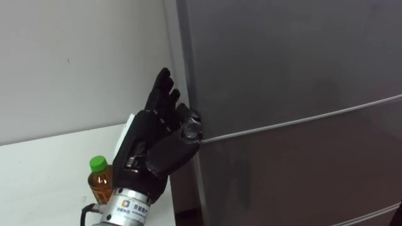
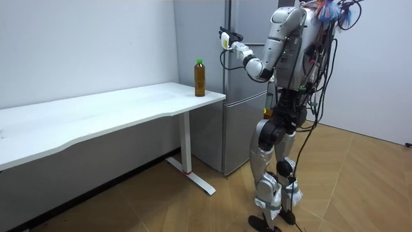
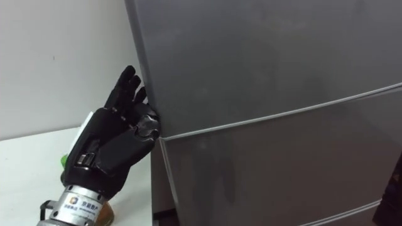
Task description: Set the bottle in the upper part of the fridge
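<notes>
Upright on the table [image 1: 38,169] stands the amber, green-capped bottle [image 1: 100,182]; the left robot hand [image 1: 157,135], fingers straight, touches the fridge [image 1: 282,63].

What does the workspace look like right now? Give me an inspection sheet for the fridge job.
Surface: white table, beside the fridge.
Job's things: bottle upright at the table's corner, untouched; fridge doors shut.
Clutter: nothing seen.
Hands: left hand open, fingers at the upper door's left edge, by the seam.
Cables: black ones at the robot's back and left wrist.
Surroundings: pale wall, wooden floor; robot stands facing the fridge.
</notes>
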Motion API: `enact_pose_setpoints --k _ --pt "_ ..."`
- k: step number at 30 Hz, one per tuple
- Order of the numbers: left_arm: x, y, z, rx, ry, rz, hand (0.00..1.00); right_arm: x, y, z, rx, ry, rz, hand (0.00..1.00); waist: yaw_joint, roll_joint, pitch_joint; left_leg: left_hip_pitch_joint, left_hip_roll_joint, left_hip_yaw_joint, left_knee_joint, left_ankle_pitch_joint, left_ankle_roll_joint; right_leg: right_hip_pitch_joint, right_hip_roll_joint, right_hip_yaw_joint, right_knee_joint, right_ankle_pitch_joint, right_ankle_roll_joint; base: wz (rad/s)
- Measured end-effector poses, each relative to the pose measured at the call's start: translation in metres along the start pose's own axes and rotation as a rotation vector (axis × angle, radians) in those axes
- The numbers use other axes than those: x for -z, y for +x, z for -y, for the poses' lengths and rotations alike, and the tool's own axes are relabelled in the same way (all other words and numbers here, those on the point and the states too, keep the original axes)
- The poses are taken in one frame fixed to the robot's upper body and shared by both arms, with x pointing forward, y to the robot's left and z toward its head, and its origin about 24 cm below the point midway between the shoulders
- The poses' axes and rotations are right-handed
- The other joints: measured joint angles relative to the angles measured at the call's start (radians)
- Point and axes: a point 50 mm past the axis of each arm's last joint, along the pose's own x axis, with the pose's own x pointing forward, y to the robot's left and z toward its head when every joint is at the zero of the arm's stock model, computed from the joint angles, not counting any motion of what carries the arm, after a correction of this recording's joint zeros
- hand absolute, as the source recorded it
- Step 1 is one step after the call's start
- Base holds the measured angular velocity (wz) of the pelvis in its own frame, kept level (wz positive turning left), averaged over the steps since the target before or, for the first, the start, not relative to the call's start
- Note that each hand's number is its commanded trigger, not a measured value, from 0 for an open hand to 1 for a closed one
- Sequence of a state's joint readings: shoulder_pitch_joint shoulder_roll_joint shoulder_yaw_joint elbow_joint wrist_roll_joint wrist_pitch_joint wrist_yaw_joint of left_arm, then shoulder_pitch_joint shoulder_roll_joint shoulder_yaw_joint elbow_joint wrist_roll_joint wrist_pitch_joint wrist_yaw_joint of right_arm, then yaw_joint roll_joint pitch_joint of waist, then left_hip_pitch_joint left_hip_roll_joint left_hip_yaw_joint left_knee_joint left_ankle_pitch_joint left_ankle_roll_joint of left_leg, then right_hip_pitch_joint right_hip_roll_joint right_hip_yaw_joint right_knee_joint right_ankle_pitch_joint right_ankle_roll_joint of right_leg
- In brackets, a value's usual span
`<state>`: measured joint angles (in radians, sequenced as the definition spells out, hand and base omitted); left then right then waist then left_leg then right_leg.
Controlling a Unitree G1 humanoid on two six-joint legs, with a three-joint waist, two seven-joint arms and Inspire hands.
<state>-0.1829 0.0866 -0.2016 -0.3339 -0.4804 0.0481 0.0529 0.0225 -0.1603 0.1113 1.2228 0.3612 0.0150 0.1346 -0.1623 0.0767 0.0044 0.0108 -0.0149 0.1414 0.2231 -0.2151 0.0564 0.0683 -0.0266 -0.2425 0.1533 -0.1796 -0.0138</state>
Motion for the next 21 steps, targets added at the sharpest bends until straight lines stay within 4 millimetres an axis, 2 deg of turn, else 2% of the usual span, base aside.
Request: enact_pose_setpoints --k 7,18,20,21 --pt "0.001 0.000 0.004 0.040 -0.024 -0.006 0.00 0.000 0.000 0.000 -0.004 0.002 -0.001 0.00 0.001 -0.009 0.0061 0.001 0.000 0.011 0.000 0.000 0.000 -0.003 0.001 0.019 -0.002 0.000 0.001 -0.03" --pt "0.003 0.000 0.010 0.077 -0.036 -0.010 0.01 -0.001 0.000 -0.001 -0.004 0.001 0.001 0.00 -0.002 -0.010 0.0053 -0.001 0.000 0.020 0.000 0.000 0.000 -0.002 0.001 0.020 -0.002 0.000 0.001 0.01" --pt "0.004 0.000 0.013 0.098 -0.042 -0.012 0.19 -0.001 0.000 -0.001 -0.004 0.001 0.001 0.00 -0.003 -0.010 0.0051 -0.001 0.000 0.021 0.000 0.000 0.001 0.000 0.001 0.018 -0.003 -0.001 0.001 0.06" --pt "0.004 0.000 0.013 0.099 -0.051 -0.013 0.61 -0.001 0.000 -0.001 -0.004 0.001 0.002 0.00 -0.003 -0.011 0.0051 -0.001 0.000 0.020 0.000 0.001 0.001 0.000 0.000 0.017 -0.003 -0.001 0.001 0.07"
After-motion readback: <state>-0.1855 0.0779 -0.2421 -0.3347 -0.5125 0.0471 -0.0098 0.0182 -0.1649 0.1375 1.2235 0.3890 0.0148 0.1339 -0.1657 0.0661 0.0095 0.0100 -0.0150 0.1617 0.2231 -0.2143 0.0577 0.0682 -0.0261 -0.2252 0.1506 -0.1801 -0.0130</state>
